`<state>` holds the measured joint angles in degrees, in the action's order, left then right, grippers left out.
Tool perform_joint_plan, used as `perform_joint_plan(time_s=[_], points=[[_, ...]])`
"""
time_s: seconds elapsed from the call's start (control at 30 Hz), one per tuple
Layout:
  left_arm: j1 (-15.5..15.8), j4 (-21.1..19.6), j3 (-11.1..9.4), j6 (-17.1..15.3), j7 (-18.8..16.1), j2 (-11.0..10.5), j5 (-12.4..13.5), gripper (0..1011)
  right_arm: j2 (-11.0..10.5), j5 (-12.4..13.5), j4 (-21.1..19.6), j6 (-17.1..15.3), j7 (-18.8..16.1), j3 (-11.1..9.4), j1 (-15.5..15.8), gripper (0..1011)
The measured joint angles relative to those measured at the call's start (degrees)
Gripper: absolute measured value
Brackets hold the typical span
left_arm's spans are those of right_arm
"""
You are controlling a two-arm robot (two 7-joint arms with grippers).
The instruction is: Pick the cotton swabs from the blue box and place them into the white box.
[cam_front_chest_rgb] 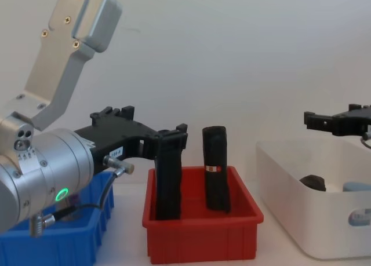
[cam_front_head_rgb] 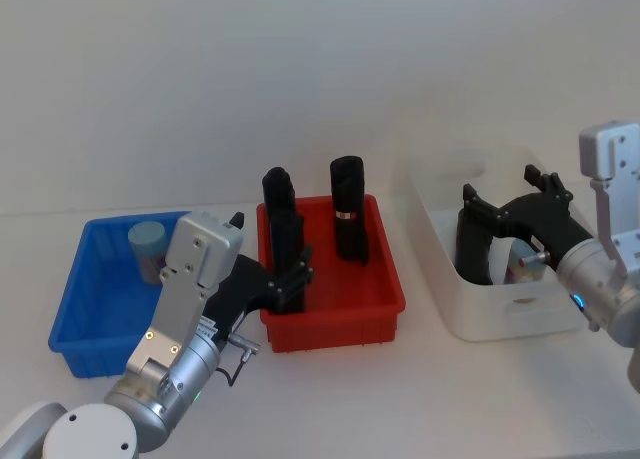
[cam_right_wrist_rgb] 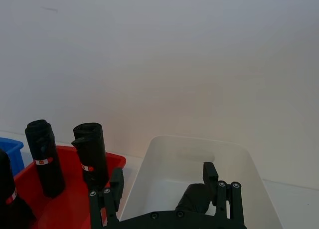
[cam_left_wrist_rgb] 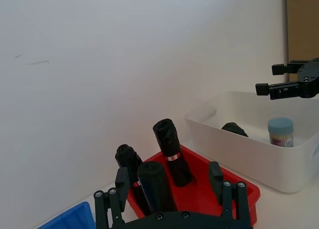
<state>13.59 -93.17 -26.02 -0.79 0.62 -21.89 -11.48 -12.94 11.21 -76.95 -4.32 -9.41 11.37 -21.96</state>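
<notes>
A cotton swab tub (cam_front_head_rgb: 147, 247) stands upright in the blue box (cam_front_head_rgb: 80, 319), nearer the left pincer (cam_front_head_rgb: 290, 279), spread and empty above the red bin (cam_front_head_rgb: 385, 304); the right pincer (cam_front_head_rgb: 510, 204), also spread, hangs over the white box (cam_front_head_rgb: 500, 314).

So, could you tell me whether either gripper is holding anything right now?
No. The left gripper is open above the red bin; the right gripper is open above the white box.

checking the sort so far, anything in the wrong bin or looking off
One black roll lies in the white box beside a cotton swab tub, though the other black rolls stand upright in the red bin. One cotton swab tub remains in the blue box. Nothing looks spilled or damaged.
</notes>
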Motion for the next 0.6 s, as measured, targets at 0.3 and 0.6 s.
perform_joint_plan(time_s=[0.3, 0.6], points=[[0.0, 0.0, 0.0, 0.0, 0.0, 0.0, 0.0, 1004, 0.0, 0.0, 0.1, 0.1, -0.1, 0.0, 0.0, 1002], [0.0, 0.0, 0.0, 0.0, 0.0, 0.0, 0.0, 1004, 0.0, 0.1, 0.1, 0.2, -0.1, 0.0, 0.1, 1002]])
